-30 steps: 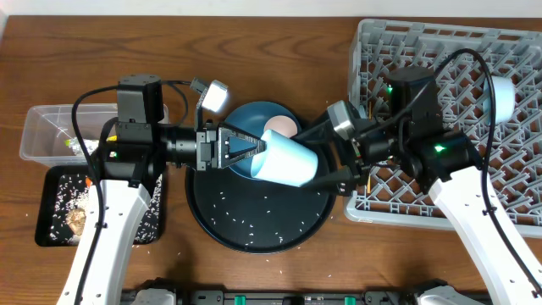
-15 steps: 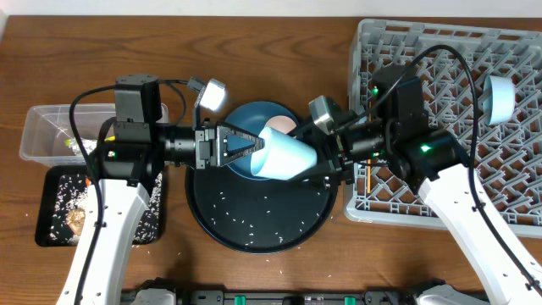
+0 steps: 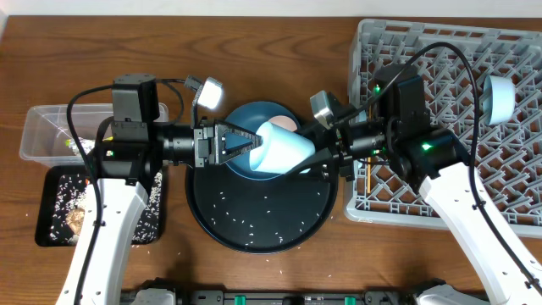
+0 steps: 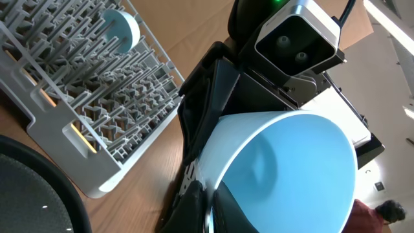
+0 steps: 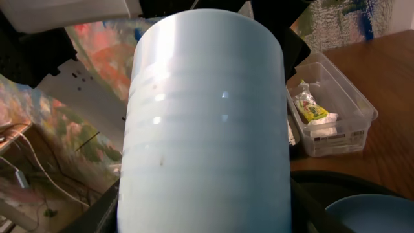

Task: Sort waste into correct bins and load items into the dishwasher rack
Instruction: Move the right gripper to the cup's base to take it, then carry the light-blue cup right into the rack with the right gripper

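Left of the round black tray (image 3: 203, 216), the clear tub (image 3: 42, 119) holds a wrapper (image 5: 312, 111). Above that tray the left gripper (image 3: 250, 146) pinches the light-blue cup (image 3: 284, 151) by its rim. The right gripper (image 3: 315, 158) straddles its base, grip unclear. The plate (image 3: 254, 113), pink cup (image 3: 281, 125) and loose rice (image 3: 254, 224) are unsorted. The dishwasher rack (image 3: 398, 212), to the tray's right, holds a chopstick (image 3: 370, 180).

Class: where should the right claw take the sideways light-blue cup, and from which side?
Around the round wall near the closed base of the light-blue cup, coming from the rack side. The cup lies sideways, mouth toward the left claw, which pinches the rim, leaving only the base end free.
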`<action>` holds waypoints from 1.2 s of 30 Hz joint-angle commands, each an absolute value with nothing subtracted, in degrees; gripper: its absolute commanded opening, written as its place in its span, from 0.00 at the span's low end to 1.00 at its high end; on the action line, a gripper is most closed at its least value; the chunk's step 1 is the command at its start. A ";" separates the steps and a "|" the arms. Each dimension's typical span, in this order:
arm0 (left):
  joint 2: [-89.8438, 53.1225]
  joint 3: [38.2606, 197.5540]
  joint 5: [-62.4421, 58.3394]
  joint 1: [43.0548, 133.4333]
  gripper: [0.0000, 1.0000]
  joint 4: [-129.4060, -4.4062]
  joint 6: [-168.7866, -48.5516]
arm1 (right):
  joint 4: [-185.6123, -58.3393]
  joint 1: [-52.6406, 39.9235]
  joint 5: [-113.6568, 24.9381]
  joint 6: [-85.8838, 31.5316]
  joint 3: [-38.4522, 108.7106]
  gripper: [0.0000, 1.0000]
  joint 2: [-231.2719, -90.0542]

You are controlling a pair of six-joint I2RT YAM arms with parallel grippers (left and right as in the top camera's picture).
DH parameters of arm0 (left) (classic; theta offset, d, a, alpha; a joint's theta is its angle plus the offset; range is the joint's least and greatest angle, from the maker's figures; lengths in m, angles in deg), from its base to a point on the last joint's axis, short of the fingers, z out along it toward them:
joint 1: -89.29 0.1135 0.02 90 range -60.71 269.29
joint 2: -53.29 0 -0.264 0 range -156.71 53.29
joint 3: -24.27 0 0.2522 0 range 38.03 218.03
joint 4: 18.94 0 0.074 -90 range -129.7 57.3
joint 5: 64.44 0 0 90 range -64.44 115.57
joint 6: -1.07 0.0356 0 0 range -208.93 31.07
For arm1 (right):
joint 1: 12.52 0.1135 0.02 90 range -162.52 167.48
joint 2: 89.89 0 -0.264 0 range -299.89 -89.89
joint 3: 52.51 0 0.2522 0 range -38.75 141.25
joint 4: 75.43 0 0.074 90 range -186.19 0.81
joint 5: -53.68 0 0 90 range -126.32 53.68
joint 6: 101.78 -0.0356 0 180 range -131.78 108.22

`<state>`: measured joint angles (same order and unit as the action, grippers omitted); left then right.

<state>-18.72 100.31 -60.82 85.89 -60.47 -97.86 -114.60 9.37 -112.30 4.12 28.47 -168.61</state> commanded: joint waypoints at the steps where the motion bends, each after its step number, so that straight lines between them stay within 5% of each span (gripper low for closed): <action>1: -18.63 100.79 -63.78 85.00 0.06 -60.47 -97.97 | -112.04 8.82 -110.79 0.39 28.63 0.15 -169.26; 9: -18.63 100.71 -63.75 84.08 0.06 -67.05 -94.21 | -99.17 8.01 -111.71 -13.54 28.63 0.02 -168.85; 17: -18.61 100.40 -63.73 83.58 0.06 -70.81 -91.11 | -96.24 7.71 -111.56 -16.49 28.63 0.01 -168.85; 25: -18.39 100.40 -58.84 83.69 0.05 -74.15 -91.06 | -89.05 0.01 -111.54 -31.33 28.63 0.01 -167.14; 36: -18.39 100.40 -38.27 83.71 0.06 -83.66 -90.84 | -107.08 -14.94 -112.59 -34.24 28.63 0.01 -162.29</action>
<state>-18.61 100.49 -45.96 83.82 -82.57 -91.76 -103.19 -11.22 -112.87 -35.00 27.86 -164.67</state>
